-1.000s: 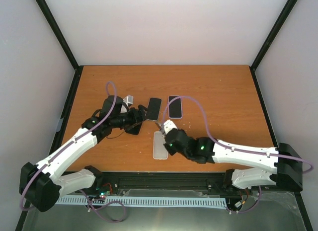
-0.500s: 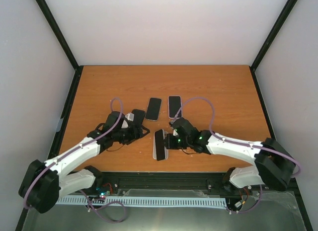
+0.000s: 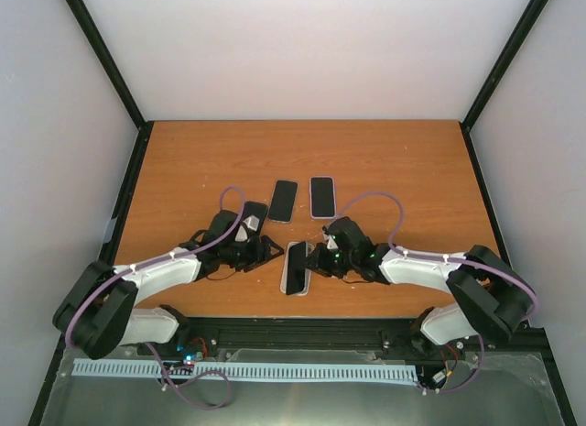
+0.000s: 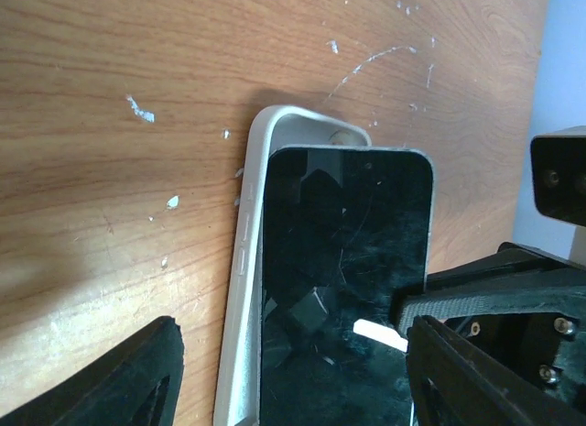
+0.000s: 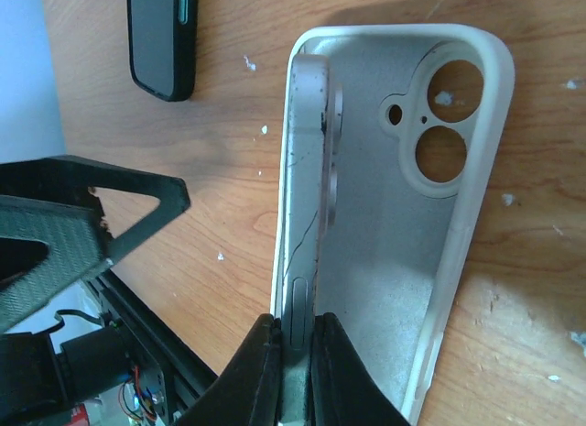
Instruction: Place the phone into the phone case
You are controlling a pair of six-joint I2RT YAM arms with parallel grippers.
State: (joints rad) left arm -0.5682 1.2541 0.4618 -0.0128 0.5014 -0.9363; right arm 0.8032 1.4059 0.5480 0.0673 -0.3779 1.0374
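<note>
The phone [image 5: 307, 197] stands tilted on its long edge inside the white phone case [image 5: 403, 224], which lies open side up on the table. My right gripper [image 5: 295, 330] is shut on the phone's edge. In the left wrist view the phone's black screen [image 4: 343, 279] leans over the case's white rim [image 4: 247, 252]. My left gripper [image 4: 293, 353] is open, its fingers to the left of phone and case without touching. From above, the phone [image 3: 295, 270] sits between the left gripper [image 3: 265, 250] and the right gripper [image 3: 314, 256].
Two more phones [image 3: 283, 200] [image 3: 321, 197] lie farther back on the wooden table [image 3: 412, 169]. A dark phone or case [image 3: 252, 215] lies beside my left wrist, also in the right wrist view [image 5: 163, 37]. The table's front edge is close in front of the case.
The case lay empty a second ago; my right gripper has brought the phone down into it. My left gripper has moved toward the table's front edge, from the far phones to beside the case.
</note>
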